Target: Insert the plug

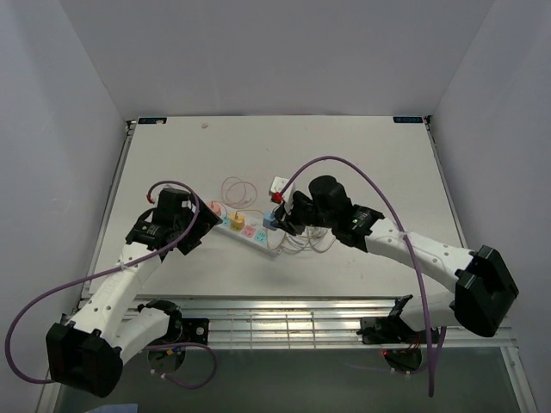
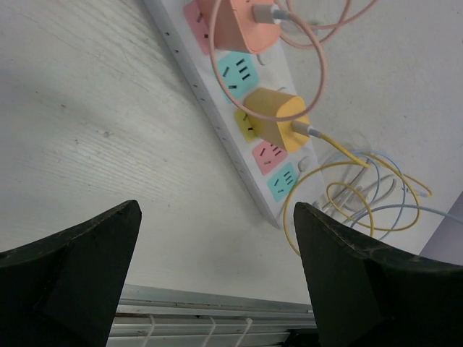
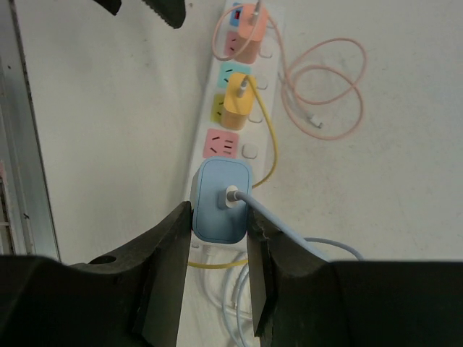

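One blue plug (image 3: 222, 200) is my job here, and I have it pinched between the two fingers of the right gripper (image 3: 217, 217), which is clamped on its sides. Its pale blue cable (image 3: 289, 231) runs out of its top face towards the camera. In the right wrist view the plug sits over the near end of the power strip (image 3: 210, 126), just past a free pink socket (image 3: 221, 143). From the left wrist camera the last teal socket (image 2: 283, 181) on that end shows bare, so the plug is not seated. I cannot tell how high above the strip it is.

Further along the strip a yellow plug (image 3: 239, 105) and then an orange plug (image 3: 249, 29) are pushed in, with an uncovered teal socket between them. Yellow and pink cables loop loosely over the table (image 3: 108, 108) beside the strip.

From above, the right gripper (image 1: 280, 215) is at the strip's right end and the left gripper (image 1: 202, 225) is by its left end. The left gripper (image 2: 217, 217) has its jaws spread wide with nothing between them, above bare table just beside the strip (image 2: 221, 123).
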Controlling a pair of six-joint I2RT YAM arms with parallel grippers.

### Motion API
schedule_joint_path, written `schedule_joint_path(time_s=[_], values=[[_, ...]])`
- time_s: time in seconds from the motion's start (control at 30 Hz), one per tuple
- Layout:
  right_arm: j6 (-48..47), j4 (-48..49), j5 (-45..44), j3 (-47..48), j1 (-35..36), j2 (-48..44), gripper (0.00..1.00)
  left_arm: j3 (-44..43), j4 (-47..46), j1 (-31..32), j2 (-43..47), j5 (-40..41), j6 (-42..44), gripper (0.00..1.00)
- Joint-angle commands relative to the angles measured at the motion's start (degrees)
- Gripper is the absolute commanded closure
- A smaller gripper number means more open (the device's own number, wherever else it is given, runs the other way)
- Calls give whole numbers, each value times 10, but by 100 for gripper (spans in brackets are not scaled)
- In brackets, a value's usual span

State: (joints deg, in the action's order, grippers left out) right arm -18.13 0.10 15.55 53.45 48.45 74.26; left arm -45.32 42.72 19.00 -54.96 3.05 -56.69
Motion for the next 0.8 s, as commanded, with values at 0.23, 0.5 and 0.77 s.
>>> schedule_joint_path(time_s=[0.23,0.5,0.77], values=[[67,104,-26,8,65,102,92,43,-91,-71,-26,-89,25,2],[107,114,-179,43,93,171,92,64,-119,-83,-29,-96,23,2],[110,147,-241,30,94,184,92,73,-139,-85,-37,-98,25,2]])
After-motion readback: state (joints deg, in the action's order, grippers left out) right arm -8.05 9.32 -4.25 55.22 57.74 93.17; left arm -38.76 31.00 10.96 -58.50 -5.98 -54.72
